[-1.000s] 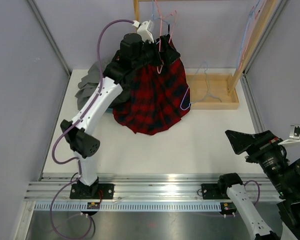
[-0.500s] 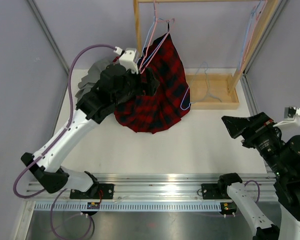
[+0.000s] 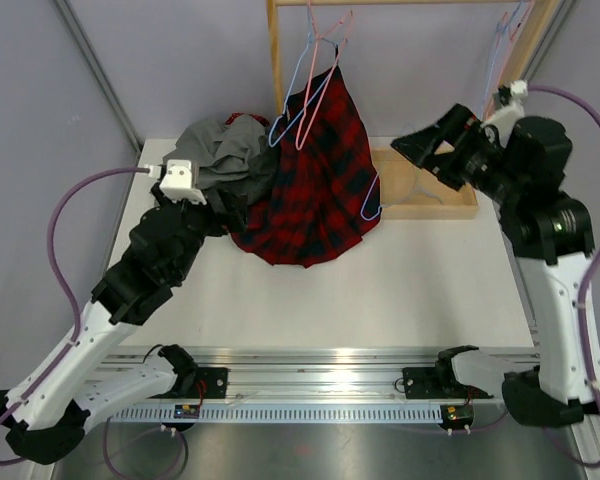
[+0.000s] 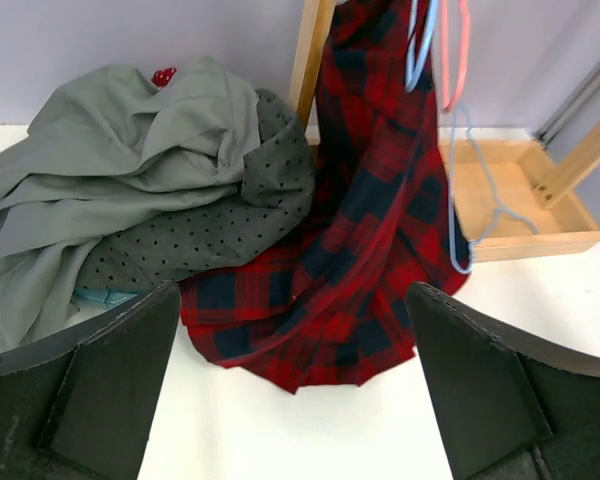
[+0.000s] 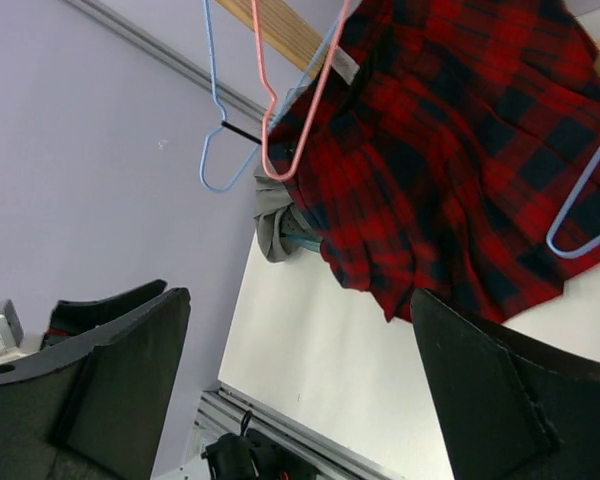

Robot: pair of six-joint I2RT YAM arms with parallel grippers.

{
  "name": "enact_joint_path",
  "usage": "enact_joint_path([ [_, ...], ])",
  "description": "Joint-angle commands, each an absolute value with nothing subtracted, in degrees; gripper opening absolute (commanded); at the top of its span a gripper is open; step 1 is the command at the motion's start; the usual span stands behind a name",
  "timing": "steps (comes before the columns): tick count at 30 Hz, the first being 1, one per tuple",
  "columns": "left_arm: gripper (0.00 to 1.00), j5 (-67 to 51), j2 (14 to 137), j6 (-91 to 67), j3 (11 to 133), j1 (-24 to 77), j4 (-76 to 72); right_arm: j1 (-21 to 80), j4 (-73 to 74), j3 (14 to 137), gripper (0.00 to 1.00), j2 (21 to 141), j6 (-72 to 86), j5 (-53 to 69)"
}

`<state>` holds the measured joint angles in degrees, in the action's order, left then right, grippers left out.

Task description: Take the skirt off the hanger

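Red-plaid skirt (image 3: 325, 180) droops beside pink wire hanger (image 3: 318, 90); left claw (image 4: 300, 390), right claw (image 5: 300, 390) gape.

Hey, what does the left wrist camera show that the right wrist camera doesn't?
Only the left wrist view shows the dotted grey fabric in the clothes heap. Only the right wrist view shows the metal rail along the table edge. Both show the red plaid skirt hanging from above, its hem on the table.
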<state>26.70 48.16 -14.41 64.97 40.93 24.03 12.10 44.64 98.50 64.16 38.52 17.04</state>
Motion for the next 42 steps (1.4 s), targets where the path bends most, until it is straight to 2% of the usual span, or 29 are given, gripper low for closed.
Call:
enact_joint_path([
  [1, 0.99, 29.62, 51.93, -12.04, 58.30, 40.87, 13.20, 16.34, 41.39, 108.52, 0.99, 73.19, 34.99, 19.34],
  [6, 0.99, 26.90, 59.75, -10.99, 54.84, 40.61, -1.45, 21.70, 43.33, 126.42, 0.99, 87.50, 32.96, 19.34],
  [13, 0.99, 26.54, 71.62, -11.42, 57.57, 40.34, -9.31, 25.05, 46.33, 147.73, 0.99, 104.75, 32.86, 21.36],
  [23, 0.99, 25.32, 76.29, -12.39, 56.60, 40.25, -11.96, 28.21, 33.67, 151.43, 0.97, 117.85, 36.03, 22.33],
  [27, 0.99, 24.96, 73.49, -15.28, 51.78, 40.25, -13.97, 28.65, 28.76, 153.19, 0.94, 122.33, 36.30, 21.45],
  [36, 0.99, 24.26, 67.41, -18.72, 41.40, 40.34, -14.50, 29.27, 20.32, 151.09, 0.88, 123.67, 37.70, 18.55],
  [39, 0.99, 24.08, 67.41, -18.72, 41.39, 40.34, -13.98, 29.71, 17.15, 148.80, 0.74, 122.78, 37.88, 17.49],
  [41, 0.99, 23.38, 67.76, -18.90, 41.75, 40.43, -13.62, 29.88, 17.05, 149.23, 0.51, 123.48, 37.97, 17.31],
  [42, 0.99, 23.29, 67.76, -18.90, 42.10, 40.52, -13.54, 29.88, 17.05, 149.50, 0.46, 123.75, 38.06, 17.31],
])
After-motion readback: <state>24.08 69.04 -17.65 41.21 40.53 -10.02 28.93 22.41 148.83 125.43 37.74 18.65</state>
